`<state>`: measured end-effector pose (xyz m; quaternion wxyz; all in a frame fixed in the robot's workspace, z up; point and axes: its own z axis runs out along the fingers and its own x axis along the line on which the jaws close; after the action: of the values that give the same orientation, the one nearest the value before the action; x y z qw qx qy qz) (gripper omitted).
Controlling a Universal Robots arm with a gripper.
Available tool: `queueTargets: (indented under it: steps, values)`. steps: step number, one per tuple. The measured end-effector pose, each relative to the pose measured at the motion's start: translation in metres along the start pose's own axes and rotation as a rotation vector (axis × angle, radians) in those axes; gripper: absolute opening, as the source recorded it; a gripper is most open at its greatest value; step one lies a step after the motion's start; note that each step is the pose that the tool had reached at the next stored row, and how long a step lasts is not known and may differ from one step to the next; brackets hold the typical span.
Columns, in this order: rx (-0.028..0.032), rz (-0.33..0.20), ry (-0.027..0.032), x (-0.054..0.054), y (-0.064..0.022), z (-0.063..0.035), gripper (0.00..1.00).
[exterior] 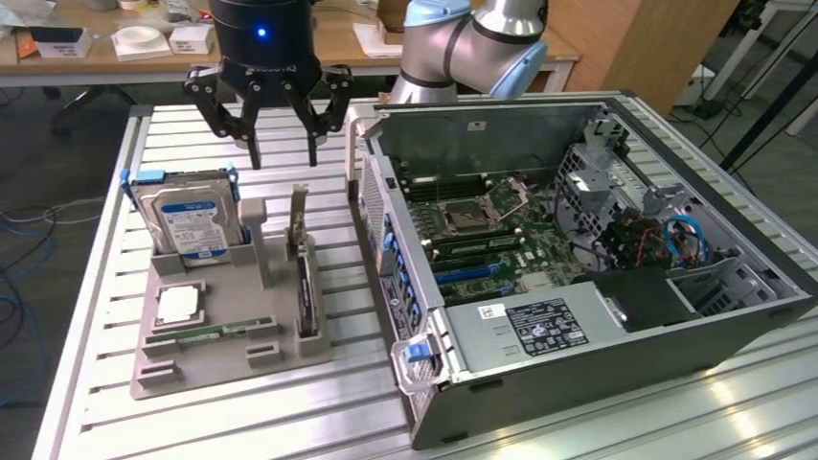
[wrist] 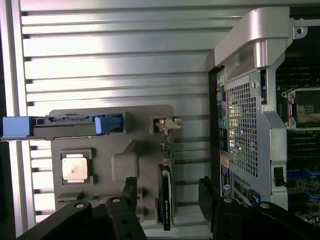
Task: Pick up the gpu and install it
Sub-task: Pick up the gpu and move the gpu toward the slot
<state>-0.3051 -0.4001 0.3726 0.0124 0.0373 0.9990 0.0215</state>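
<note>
End effector (exterior: 284,151) fingers apart, empty, upper left, above the gpu (exterior: 306,292). My worry: descending off-centre, a finger clips that thin upright card.

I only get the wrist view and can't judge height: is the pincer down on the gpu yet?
Observer: No, the pincer hangs open above the gpu, touching nothing.
Operator: Is the case ready?
Observer: The computer case lies with its open side up, motherboard exposed.
Operator: Slots free?
Observer: The blue slots near the board's middle look empty.
</note>
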Motion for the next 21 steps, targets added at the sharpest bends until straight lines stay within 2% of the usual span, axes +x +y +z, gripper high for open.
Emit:
queueTargets:
  steps: [21]
  values:
    - [0.0001,0.000,0.0001,0.0002,-0.0002,0.0055,0.61]
